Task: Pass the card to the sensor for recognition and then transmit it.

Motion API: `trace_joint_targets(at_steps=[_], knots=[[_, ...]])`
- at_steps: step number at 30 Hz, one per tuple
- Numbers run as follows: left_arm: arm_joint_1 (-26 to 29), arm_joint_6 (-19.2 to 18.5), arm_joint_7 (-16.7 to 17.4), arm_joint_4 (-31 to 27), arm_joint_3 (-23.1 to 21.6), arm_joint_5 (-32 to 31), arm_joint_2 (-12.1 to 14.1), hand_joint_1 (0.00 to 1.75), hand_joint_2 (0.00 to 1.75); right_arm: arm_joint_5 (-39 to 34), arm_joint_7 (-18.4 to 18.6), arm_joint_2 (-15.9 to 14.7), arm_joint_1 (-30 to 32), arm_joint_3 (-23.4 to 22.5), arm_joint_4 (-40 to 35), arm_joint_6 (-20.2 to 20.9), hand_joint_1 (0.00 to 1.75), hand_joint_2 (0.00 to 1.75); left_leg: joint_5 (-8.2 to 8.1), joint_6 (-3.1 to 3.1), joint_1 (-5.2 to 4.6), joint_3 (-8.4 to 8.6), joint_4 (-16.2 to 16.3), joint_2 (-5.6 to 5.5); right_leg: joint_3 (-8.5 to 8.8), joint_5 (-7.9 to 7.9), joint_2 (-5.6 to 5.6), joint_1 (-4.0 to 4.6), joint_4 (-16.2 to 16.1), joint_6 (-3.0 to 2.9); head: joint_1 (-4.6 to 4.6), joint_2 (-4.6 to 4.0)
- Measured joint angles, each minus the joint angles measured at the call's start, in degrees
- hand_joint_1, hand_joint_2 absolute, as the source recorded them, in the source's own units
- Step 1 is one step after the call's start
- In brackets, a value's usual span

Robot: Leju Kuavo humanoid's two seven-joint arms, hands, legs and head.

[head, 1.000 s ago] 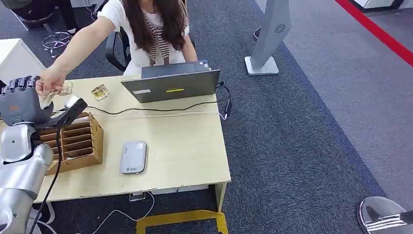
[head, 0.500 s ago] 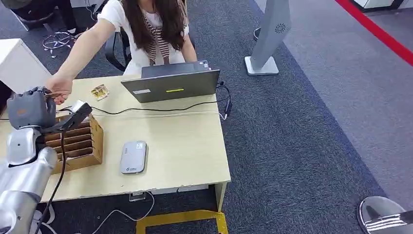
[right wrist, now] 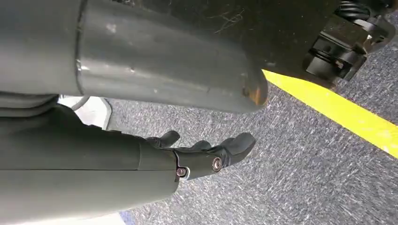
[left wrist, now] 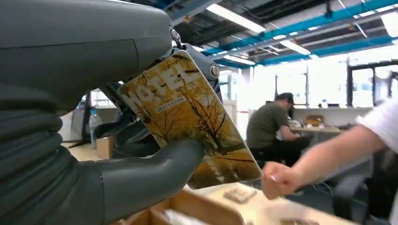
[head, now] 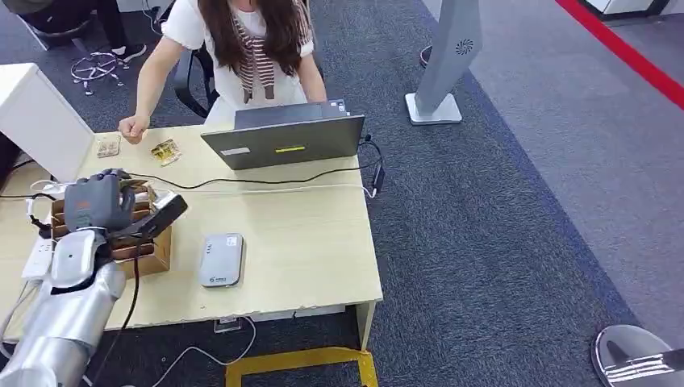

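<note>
My left hand (head: 98, 201) gripped yellow card (left wrist: 192, 117) between thumb and fingers, above wooden box (head: 153, 246) at table's (head: 306, 258) left. Sensor (head: 221, 260) lay right of box. My right hand (right wrist: 206, 152) hung empty, fingers loosely apart.

A pale wooden table (head: 306, 258) at frame left carries a laptop (head: 282, 139), grey sensor (head: 221, 260), wooden organizer box (head: 149, 254), black cable (head: 266, 181) and loose cards (head: 164, 151).

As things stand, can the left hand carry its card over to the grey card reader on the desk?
Probably yes. The left hand holds the card above the wooden organizer, and the bare desk between it and the card reader looks unobstructed.
</note>
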Motion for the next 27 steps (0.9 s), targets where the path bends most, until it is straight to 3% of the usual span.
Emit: trace_joint_targets(at_steps=[12, 22, 27], knots=[[5.1, -11.5, 3.0, -8.3, -10.5, 1.4, -3.1, 1.75, 1.75, -1.2, -0.7, 0.0, 0.5, 0.0, 0.0, 0.1, 0.0, 0.0, -0.01, 0.02, 0.0, -0.01, 0.0, 0.0, -0.02, 0.0, -0.01, 0.0, 0.0, 0.0, 0.0, 0.0], [6.1, -16.9, 4.8, -10.0, -15.9, 3.4, -3.2, 1.75, 1.75, -1.8, -0.7, 0.0, 0.8, 0.0, 0.1, 0.0, 0.0, 0.0, -0.01, 0.02, 0.0, -0.02, 0.0, 0.0, -0.02, 0.0, -0.01, 0.0, 0.0, 0.0, 0.0, 0.0], [6.1, -21.5, 5.4, -9.6, -17.4, 5.4, -3.0, 1.75, 1.75, -1.9, -0.1, 0.0, 0.8, 0.0, 0.1, 0.0, 0.0, 0.0, -0.01, 0.02, 0.0, -0.02, 0.0, 0.01, -0.03, -0.01, 0.0, 0.0, 0.0, 0.0, 0.0, 0.0]])
